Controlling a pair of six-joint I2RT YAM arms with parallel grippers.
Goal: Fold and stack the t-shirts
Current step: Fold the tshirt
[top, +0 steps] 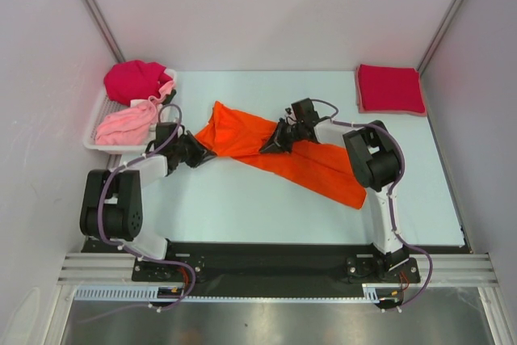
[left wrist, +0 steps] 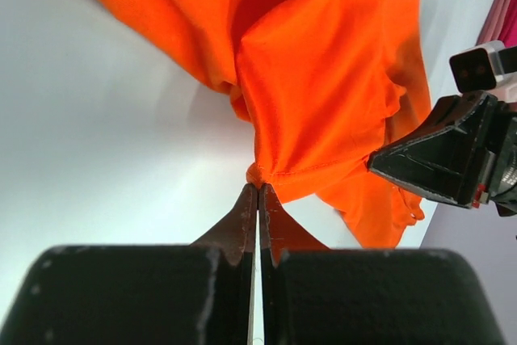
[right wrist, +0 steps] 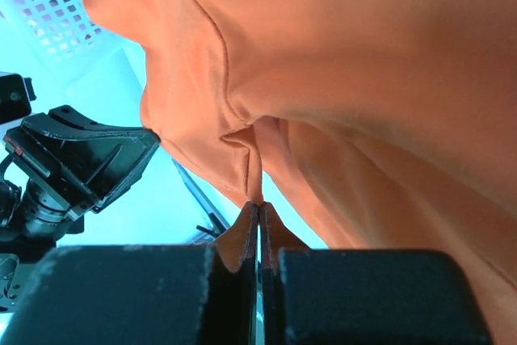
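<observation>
Black fingers of the left pincer (left wrist: 258, 187) sit closest, pressed fully together on a small pinch of the bright orange cloth t-shirt (left wrist: 323, 78) at a stitched edge. The right pincer (right wrist: 258, 204) is likewise clamped tight on a seam fold of the same shirt.

That shirt lies rumpled on the pale worktop (top: 242, 208), just beside the white lattice plastic tray (top: 90, 131) and trailing away from it toward the right arm. A crumpled magenta shirt (top: 137, 80) and a pale pink shirt (top: 125, 124) sit in the tray. A folded crimson red shirt (top: 390, 89) lies well apart from the tray, at the worktop's far corner.

The cloth looks light, thin and limp. It will likely sag and bunch, so seams, hems or shoulder corners seem the surest holds.
</observation>
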